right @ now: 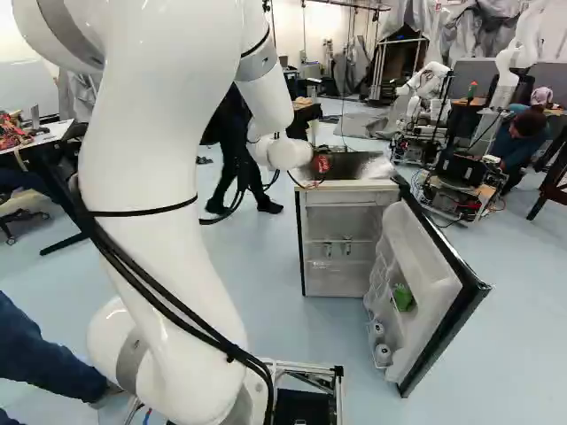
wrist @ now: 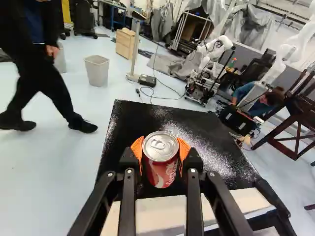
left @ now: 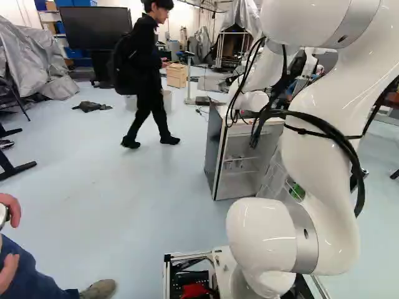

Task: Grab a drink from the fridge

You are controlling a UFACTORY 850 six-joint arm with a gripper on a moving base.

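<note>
Okay, claw (wrist: 161, 148) clamped on the red can (wrist: 162, 169), opposite side walls, right spot. Probably slick, thin-skinned, hefty if full; squeeze snug, don't crush.

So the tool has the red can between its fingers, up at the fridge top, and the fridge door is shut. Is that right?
Not quite: the fridge door is open, as the right base view shows. The tool does have the red can between its fingers, at the fridge top.
</note>
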